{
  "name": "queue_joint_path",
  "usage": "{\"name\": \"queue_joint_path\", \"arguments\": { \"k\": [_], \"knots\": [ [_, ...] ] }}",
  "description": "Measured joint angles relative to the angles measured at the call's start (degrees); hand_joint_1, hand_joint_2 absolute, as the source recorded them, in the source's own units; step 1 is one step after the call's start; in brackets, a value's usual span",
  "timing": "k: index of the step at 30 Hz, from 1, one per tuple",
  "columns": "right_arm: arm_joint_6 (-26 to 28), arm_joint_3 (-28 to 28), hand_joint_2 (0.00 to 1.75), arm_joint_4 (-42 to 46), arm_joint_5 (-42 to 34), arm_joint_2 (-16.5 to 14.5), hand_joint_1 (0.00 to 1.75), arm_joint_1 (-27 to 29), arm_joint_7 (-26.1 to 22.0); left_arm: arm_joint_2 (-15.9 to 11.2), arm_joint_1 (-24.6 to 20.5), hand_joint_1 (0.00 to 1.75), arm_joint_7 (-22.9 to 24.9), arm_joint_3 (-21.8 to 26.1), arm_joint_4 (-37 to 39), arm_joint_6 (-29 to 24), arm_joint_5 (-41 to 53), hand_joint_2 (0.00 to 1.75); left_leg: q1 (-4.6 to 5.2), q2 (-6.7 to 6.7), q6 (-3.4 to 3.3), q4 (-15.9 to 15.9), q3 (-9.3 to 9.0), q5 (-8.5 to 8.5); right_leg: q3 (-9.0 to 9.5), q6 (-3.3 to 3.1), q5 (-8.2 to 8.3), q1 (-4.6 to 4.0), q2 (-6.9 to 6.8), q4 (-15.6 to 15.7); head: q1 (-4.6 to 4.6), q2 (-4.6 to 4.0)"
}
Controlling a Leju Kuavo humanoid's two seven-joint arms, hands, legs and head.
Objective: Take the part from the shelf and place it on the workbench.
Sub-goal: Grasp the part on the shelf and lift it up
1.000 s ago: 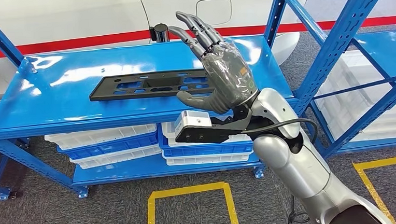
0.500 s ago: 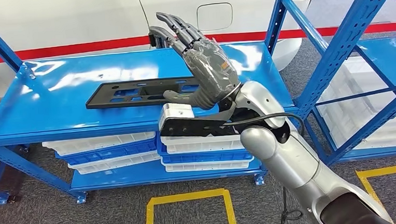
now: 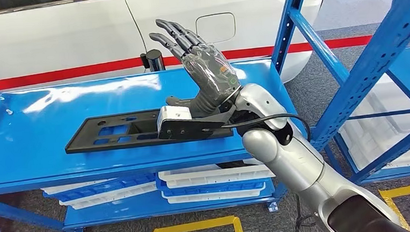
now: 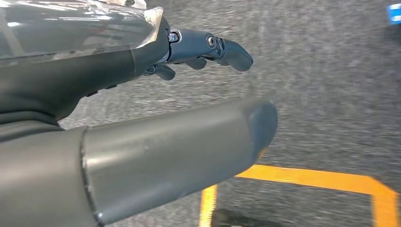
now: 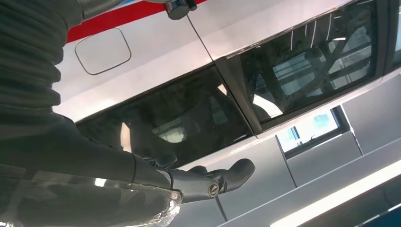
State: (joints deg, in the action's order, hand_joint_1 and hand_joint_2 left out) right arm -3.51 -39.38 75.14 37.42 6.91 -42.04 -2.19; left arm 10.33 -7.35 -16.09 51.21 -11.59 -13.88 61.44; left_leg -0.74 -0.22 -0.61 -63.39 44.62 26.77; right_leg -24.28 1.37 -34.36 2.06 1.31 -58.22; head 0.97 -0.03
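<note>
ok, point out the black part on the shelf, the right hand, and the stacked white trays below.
black part (image 3: 112, 133), head view, perforated flat left half.
right hand (image 3: 206, 67), head view, back of the palm.
white trays (image 3: 217, 175), head view, top tray's front rim under the shelf.

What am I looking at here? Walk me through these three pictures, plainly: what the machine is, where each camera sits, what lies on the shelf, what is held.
This is a two-armed humanoid robot. The head view looks down from its body: its right hand is raised, fingers spread, over a long flat black part lying on the top of a blue shelf. It holds nothing. White and blue trays are stacked below, and a white car stands behind. The right wrist view, from a camera behind that hand, looks up at the car's windows. The left wrist view shows the left hand empty, above grey floor with yellow tape.
</note>
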Motion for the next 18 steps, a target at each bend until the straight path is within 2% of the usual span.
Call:
{"name": "queue_joint_path", "arguments": {
  "k": [1,2,3,5,6,7,9,10,11,12,13,14,15,16,17,18],
  "knots": [
    [0.0,-0.1,1.75,-0.3,-0.1,0.0,0.00,0.1,0.0,0.0,0.2,0.00,0.1,0.0,0.0,0.1,0.0,0.00,0.19,-0.11,-0.37,2.0,-0.21,-4.78,0.85,0.50,-1.02,-0.14,0.24,0.1,-0.03,-0.01],
    [0.0,-0.2,1.75,-0.6,-0.1,-0.1,0.00,0.1,-0.1,-0.1,0.3,0.00,0.1,0.0,0.0,0.1,0.0,0.00,0.44,-0.21,-0.66,2.9,-0.41,-8.02,1.49,1.07,-1.83,-0.20,0.49,0.3,-0.08,-0.01],
    [0.1,-0.2,1.75,-0.8,-0.2,-0.1,0.00,0.0,-0.1,-0.1,0.3,0.00,0.2,0.0,0.0,0.1,0.0,0.00,0.72,-0.33,-0.86,2.7,-0.57,-8.70,2.12,1.59,-2.46,-0.26,0.67,0.9,-0.12,-0.01],
    [0.3,0.1,1.75,-0.9,-0.3,-0.1,0.00,-0.5,-0.1,0.0,-0.2,0.00,0.2,0.0,0.0,0.1,-0.1,0.00,0.76,-0.32,-1.34,3.0,-1.48,-7.64,3.15,2.22,-3.19,-0.34,0.44,2.2,-0.16,-0.01],
    [0.4,0.2,1.75,-1.0,-0.3,0.0,0.00,-0.7,-0.2,0.0,-0.4,0.00,0.2,0.0,0.0,0.1,-0.1,0.00,0.72,-0.35,-1.71,3.6,-2.16,-7.26,2.95,2.22,-3.60,-0.45,0.13,1.6,-0.10,0.00],
    [0.5,0.4,1.75,-1.1,-0.4,0.1,0.00,-0.7,-0.3,0.1,-0.5,0.00,0.2,0.0,0.0,0.1,-0.1,0.00,0.63,-0.37,-2.05,4.4,-3.05,-6.86,1.63,2.03,-4.33,-0.62,-0.16,-0.7,-0.06,0.00],
    [0.6,0.5,1.75,-1.5,-0.5,0.6,0.00,0.1,-0.4,0.1,-0.5,0.00,0.2,0.0,0.0,0.0,-0.1,0.00,0.75,-0.53,-2.57,5.4,-4.73,-5.87,-4.16,1.31,-6.06,-0.93,-0.49,-8.9,0.01,0.00],
    [0.6,0.5,1.75,-1.9,-0.6,0.9,0.00,0.7,-0.5,0.1,-0.5,0.00,0.2,0.0,0.0,0.0,-0.1,0.00,0.85,-0.71,-2.68,5.6,-5.59,-5.25,-7.45,1.17,-6.28,-1.17,-0.49,-12.6,0.01,0.00],
    [0.6,0.5,1.75,-2.2,-0.6,1.2,0.00,1.4,-0.6,0.1,-0.4,0.00,0.2,0.0,0.1,0.1,-0.1,0.00,0.98,-0.95,-2.74,5.8,-6.42,-4.61,-10.05,1.32,-5.49,-1.38,-0.49,-14.4,0.03,-0.01],
    [0.7,0.5,1.75,-2.5,-0.6,1.5,0.00,1.9,-0.6,0.1,-0.3,0.00,0.2,0.0,0.1,0.1,-0.1,0.00,1.16,-1.21,-2.77,5.8,-7.25,-3.96,-11.70,1.78,-3.46,-1.55,-0.49,-14.0,0.03,-0.01],
    [0.7,0.5,1.75,-2.7,-0.6,1.7,0.00,2.1,-0.6,0.2,-0.2,0.00,0.3,0.0,0.1,0.1,-0.1,0.00,1.38,-1.42,-2.80,5.8,-8.11,-3.32,-12.43,2.35,-0.41,-1.66,-0.50,-11.5,0.04,-0.01],
    [0.7,0.5,1.75,-2.8,-0.6,1.9,0.00,2.2,-0.7,0.2,-0.1,0.00,0.3,0.0,0.1,0.1,0.0,0.00,1.57,-1.59,-2.82,5.8,-8.85,-2.70,-12.50,2.80,3.23,-1.78,-0.53,-7.5,0.04,-0.01],
    [0.7,0.5,1.75,-2.9,-0.5,2.1,0.00,2.3,-0.8,0.2,-0.1,0.00,0.4,0.0,0.1,0.1,0.0,0.00,1.81,-1.75,-2.75,5.8,-9.49,-2.13,-12.18,2.82,6.31,-2.02,-0.57,-4.1,-0.03,-0.01],
    [0.7,0.4,1.75,-2.9,-0.4,2.3,0.00,2.5,-0.8,0.2,-0.1,0.00,0.4,-0.1,0.1,0.1,0.1,0.00,1.94,-1.90,-2.61,5.7,-9.90,-1.68,-11.74,2.50,8.39,-2.19,-0.57,-1.4,-0.03,-0.01],
    [0.6,0.3,1.75,-2.9,-0.3,2.5,0.00,2.8,-0.9,0.2,-0.1,0.00,0.5,-0.1,0.1,0.2,0.1,0.00,2.03,-2.01,-2.50,5.6,-10.09,-1.36,-11.41,2.00,9.52,-2.31,-0.58,0.0,-0.06,-0.01],
    [0.5,0.2,1.75,-2.8,0.0,2.6,0.00,3.0,-0.9,0.2,-0.1,0.00,0.6,-0.2,0.2,0.2,0.2,0.00,2.11,-2.07,-2.40,5.5,-10.18,-1.18,-11.14,1.49,9.65,-2.37,-0.55,0.2,-0.06,-0.01]
  ]
}}
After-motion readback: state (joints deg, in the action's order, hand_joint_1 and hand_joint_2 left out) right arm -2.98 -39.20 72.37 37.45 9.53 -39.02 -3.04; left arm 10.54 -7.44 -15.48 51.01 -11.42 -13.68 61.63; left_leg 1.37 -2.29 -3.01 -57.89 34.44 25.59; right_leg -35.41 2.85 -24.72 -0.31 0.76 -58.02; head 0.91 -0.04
